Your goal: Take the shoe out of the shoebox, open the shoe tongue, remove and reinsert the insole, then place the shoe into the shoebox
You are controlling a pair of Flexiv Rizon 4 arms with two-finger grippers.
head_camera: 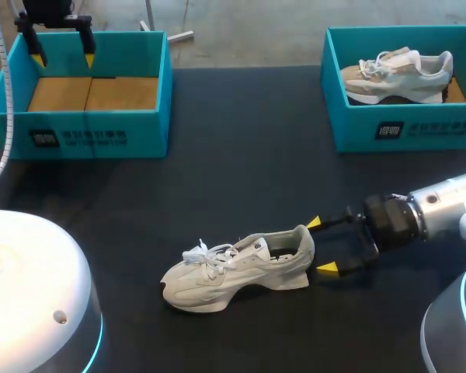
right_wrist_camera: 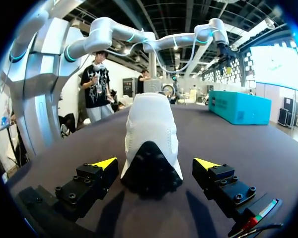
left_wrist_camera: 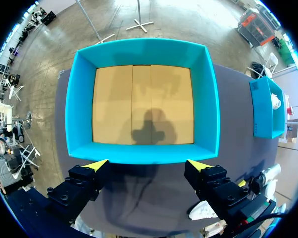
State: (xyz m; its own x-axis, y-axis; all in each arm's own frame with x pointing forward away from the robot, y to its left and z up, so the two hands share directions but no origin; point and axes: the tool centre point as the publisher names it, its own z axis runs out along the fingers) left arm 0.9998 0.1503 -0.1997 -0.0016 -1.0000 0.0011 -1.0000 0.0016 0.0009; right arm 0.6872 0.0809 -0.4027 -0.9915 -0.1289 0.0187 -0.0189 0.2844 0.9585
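From the head view, the white shoe (head_camera: 237, 270) lies upright on the dark table (head_camera: 241, 155), out of its box. The right gripper (head_camera: 321, 245) sits just behind the shoe's heel, spread and holding nothing. The left gripper (head_camera: 63, 56), also spread, hangs well away from the shoe over the empty shoebox (head_camera: 85, 132).

In the left wrist view, that box's bare cardboard floor lies ahead of the parted tips.

In the right wrist view, the shoe's heel stands between the fingers (right_wrist_camera: 89, 183), and neither finger visibly touches it.

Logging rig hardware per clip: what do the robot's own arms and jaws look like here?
Right arm: silver-white cylinder with black wrist collar. Left arm: black mount, white ribbed hose alongside. Both carry black bolted jaws ending in bright yellow pointed tips. White rounded bases show cyan light rings.
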